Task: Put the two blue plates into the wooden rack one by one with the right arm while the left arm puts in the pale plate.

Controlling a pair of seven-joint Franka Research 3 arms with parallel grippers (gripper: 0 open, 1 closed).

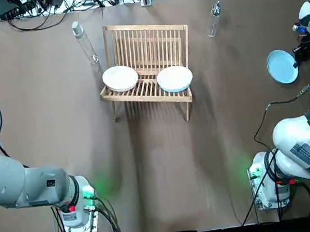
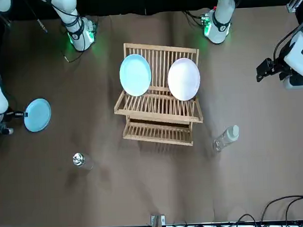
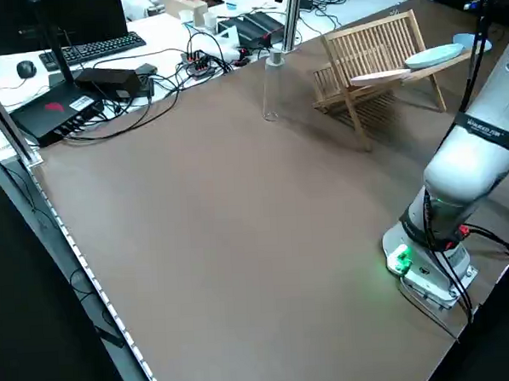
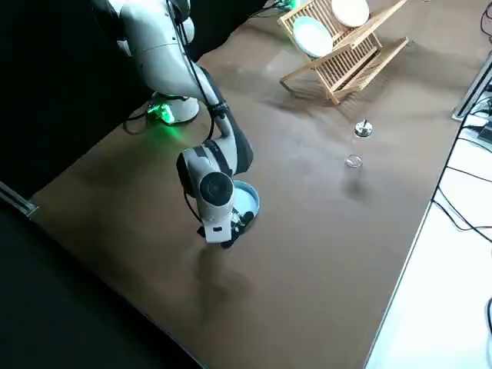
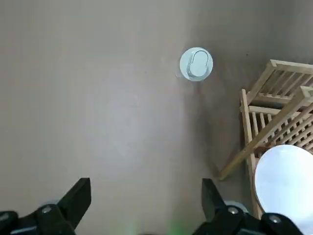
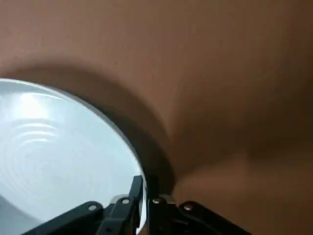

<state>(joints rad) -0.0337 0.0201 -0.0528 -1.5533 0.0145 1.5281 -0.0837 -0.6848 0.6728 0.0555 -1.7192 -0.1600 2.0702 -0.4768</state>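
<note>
A blue plate (image 1: 281, 67) hung well out at 3 o'clock from the wooden rack (image 1: 146, 43), seen from overhead. The right hand (image 6: 145, 188) had its fingers closed on the plate's rim. In the rack leaned the other blue plate (image 1: 174, 78) at the 3 o'clock end and the pale plate (image 1: 120, 78) at the 9 o'clock end. On the worktop (image 1: 160, 160), a clear bottle (image 1: 85, 44) stood at the rack's 10 o'clock and a second bottle (image 1: 214, 19) at its 2 o'clock. The left hand (image 5: 145, 193) hung high at the rack's 9 o'clock, fingers spread wide, holding nothing.
</note>
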